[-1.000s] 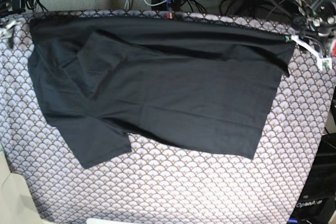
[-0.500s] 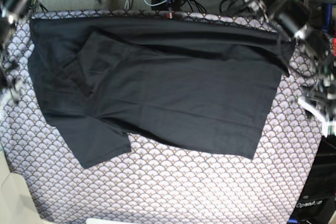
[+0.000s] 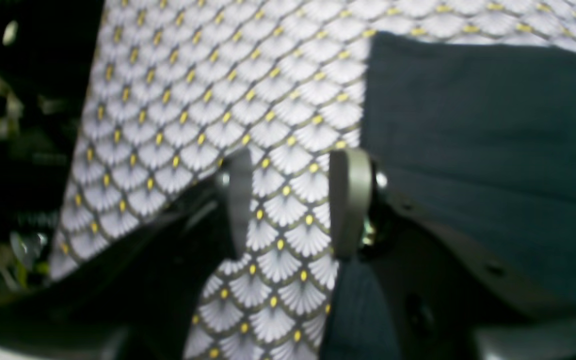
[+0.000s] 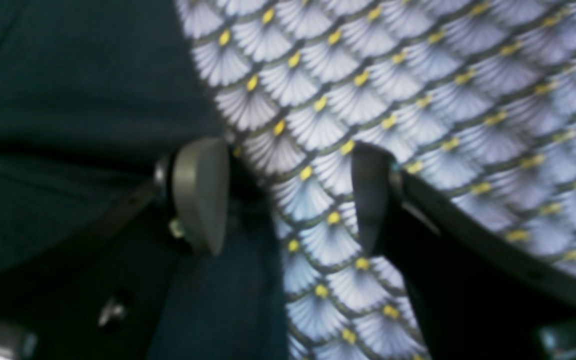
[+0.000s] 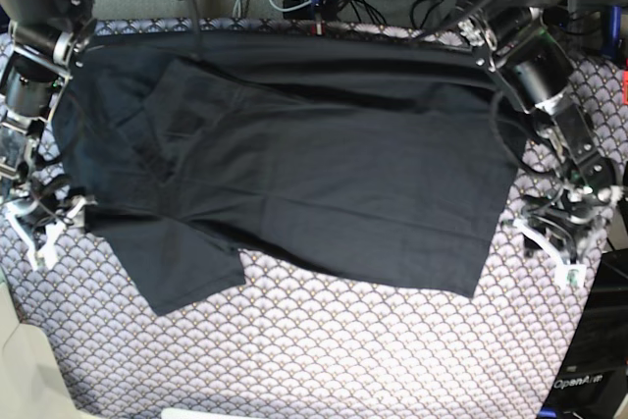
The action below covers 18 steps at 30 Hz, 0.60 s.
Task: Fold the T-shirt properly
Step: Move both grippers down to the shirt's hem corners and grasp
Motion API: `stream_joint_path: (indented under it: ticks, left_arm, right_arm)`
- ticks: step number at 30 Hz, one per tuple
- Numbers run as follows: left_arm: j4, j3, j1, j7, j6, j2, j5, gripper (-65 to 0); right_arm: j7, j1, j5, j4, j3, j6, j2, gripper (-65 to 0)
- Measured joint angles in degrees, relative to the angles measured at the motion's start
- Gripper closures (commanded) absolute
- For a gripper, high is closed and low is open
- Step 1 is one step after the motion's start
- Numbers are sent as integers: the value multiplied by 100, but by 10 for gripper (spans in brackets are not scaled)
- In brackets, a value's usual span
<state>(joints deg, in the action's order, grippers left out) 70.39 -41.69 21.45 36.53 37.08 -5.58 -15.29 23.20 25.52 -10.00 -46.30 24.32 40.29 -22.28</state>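
Both my arms have dropped beside the T-shirt (image 5: pixel 324 183).
Left gripper (image 3: pixel 293 200) and right gripper (image 4: pixel 283 195) gape empty over the scallop-print tablecloth (image 5: pixel 373 350), seemingly at the hems.

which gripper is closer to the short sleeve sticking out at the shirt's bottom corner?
Right. The right gripper sits just beside the sleeve; the left gripper is across the T-shirt, at its opposite edge.

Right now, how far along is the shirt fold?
Done: the T-shirt lies spread on the tablecloth, one sleeve folded in, its far edge doubled over. In hand: the left gripper and right gripper stand open at opposite side edges, holding nothing. Left: gripping and the main folds.
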Motion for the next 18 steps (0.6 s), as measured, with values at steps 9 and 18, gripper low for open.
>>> stream_joint_path:
  ticks: [9, 18]
  left_arm:
    - [-310, 140, 48, -122, -92, -24, 26, -248]
    - [-330, 168, 317, -162, -87, -13, -9, -248]
  right_arm:
    - [-424, 11, -13, 393, 0, -9, -9, -393]
    - [-553, -223, 103, 358, 15, -28, 184, -391]
